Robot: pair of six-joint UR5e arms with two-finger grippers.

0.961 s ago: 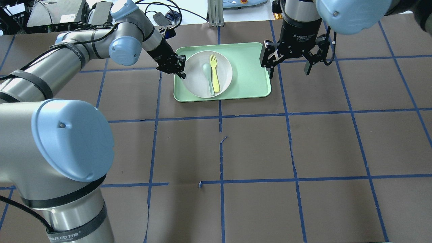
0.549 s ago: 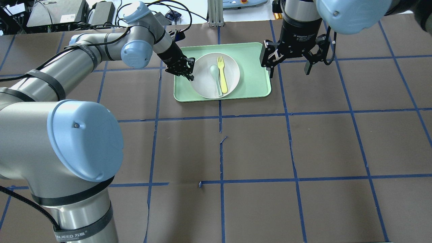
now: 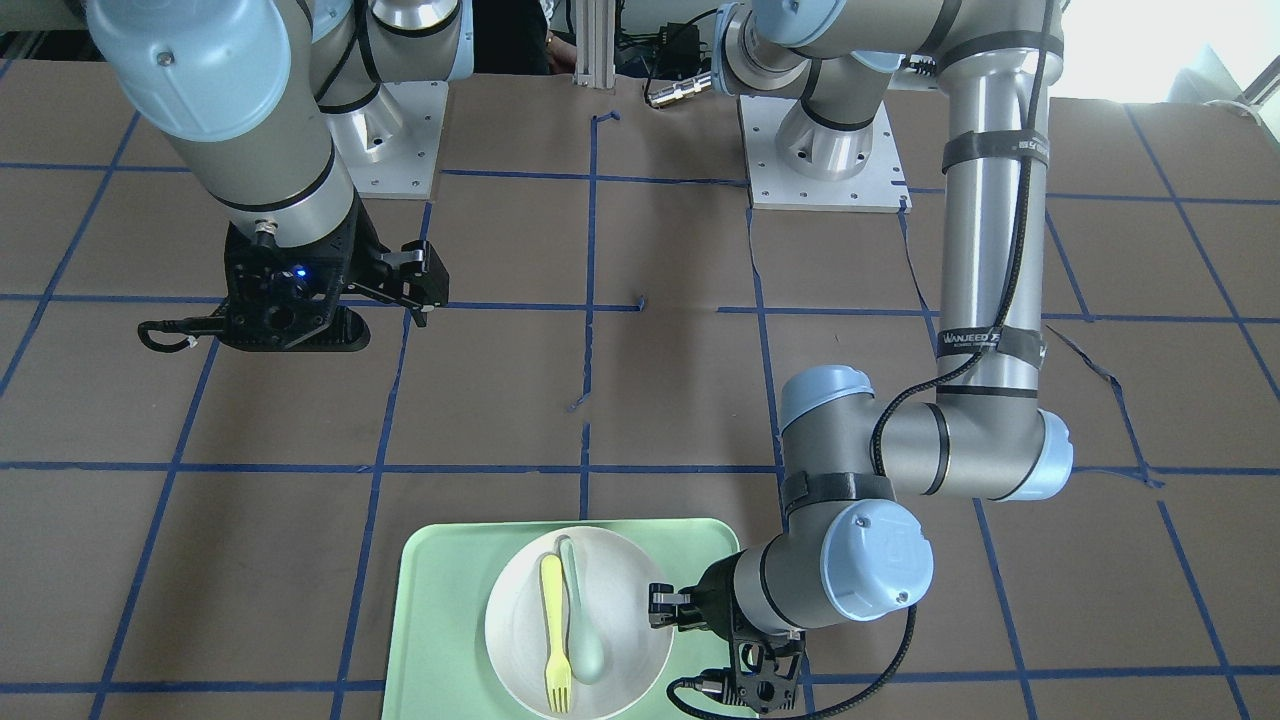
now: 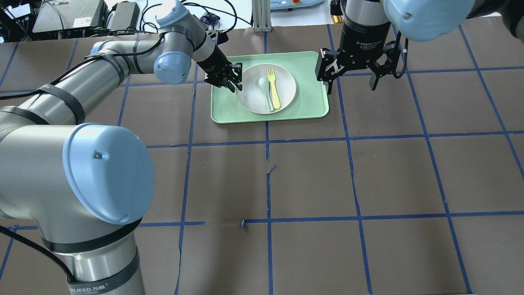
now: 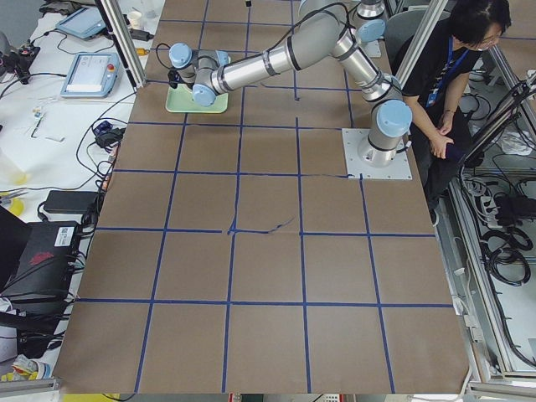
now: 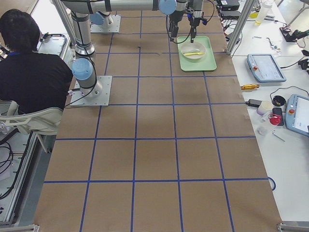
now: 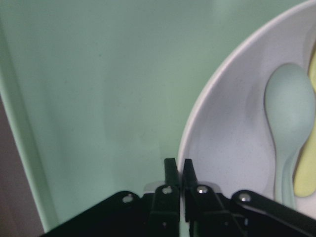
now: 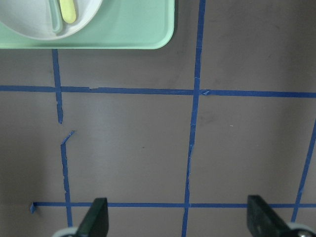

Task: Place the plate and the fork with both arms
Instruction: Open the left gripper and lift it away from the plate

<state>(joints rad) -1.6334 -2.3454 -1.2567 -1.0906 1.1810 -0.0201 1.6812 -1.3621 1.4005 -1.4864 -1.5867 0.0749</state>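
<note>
The white plate (image 4: 250, 97) sits on the mint-green tray (image 4: 305, 102), a little right of the tray's middle. The pale-yellow fork (image 4: 273, 92) lies in the plate beside a grey-green spoon (image 4: 265, 93). My left gripper (image 4: 235, 84) is opening at the plate's left rim. In the left wrist view the fingers (image 7: 171, 170) are at the rim of the plate (image 7: 232, 143). My right gripper (image 4: 351, 87) hangs open and empty above the table just right of the tray. The right wrist view shows its fingers (image 8: 96, 217) wide apart. The front view shows the plate (image 3: 640, 590) and the fork (image 3: 553, 630).
The tray (image 3: 440, 600) lies at the far middle of the brown table with blue tape lines. Cables and boxes sit beyond the far edge (image 4: 82, 16). A person (image 6: 29, 63) sits by the robot base.
My left gripper has moved to the right with the plate. The plate, fork and spoon have shifted right across the tray. The right arm has not moved.
</note>
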